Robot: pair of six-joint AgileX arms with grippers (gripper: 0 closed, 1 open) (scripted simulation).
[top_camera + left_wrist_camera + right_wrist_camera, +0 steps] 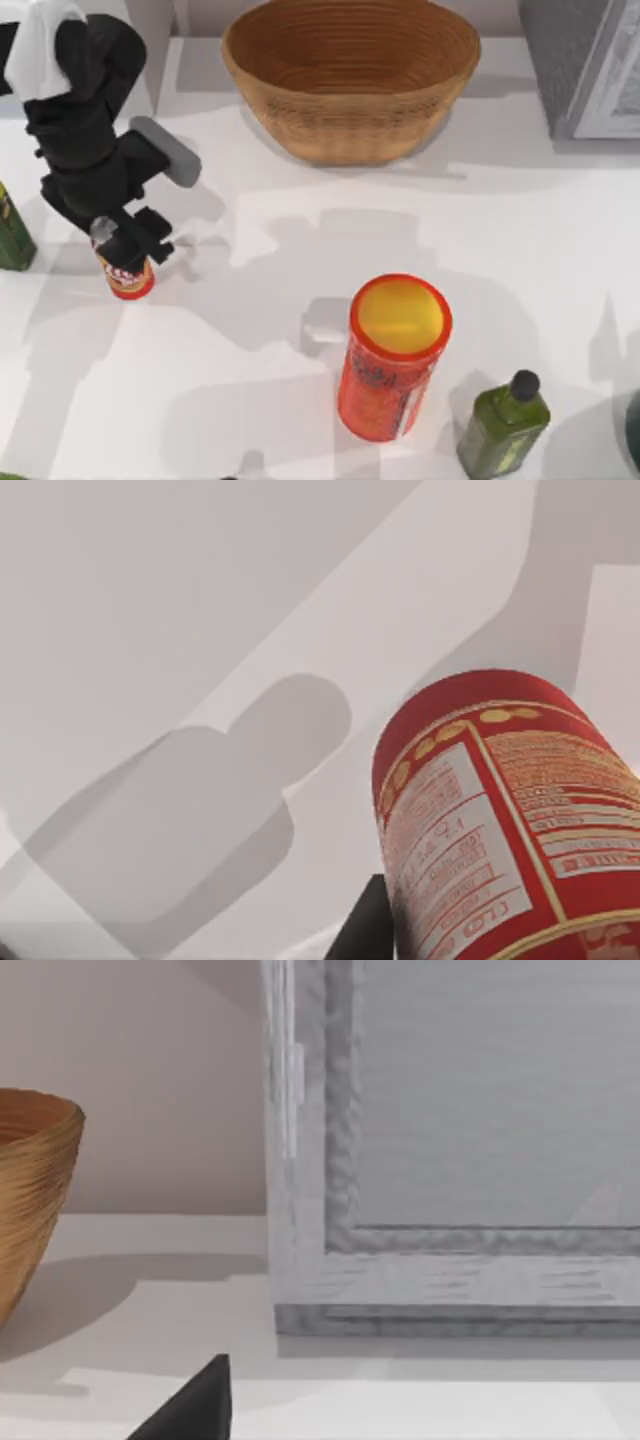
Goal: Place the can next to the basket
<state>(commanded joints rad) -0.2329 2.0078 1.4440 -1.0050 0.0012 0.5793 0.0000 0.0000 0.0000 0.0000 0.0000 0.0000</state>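
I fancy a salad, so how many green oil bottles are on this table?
2 clearly: one green bottle near the front right, beside the big orange-red cylinder; another green bottle at the left edge, partly cut off. Others may lie beyond the picture's edges.

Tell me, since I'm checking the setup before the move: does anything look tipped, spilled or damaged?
Nothing stands out. The can stands upright at the table's left with the left gripper at it; the basket, the orange-red cylinder and the green bottle stand upright, with no spill.
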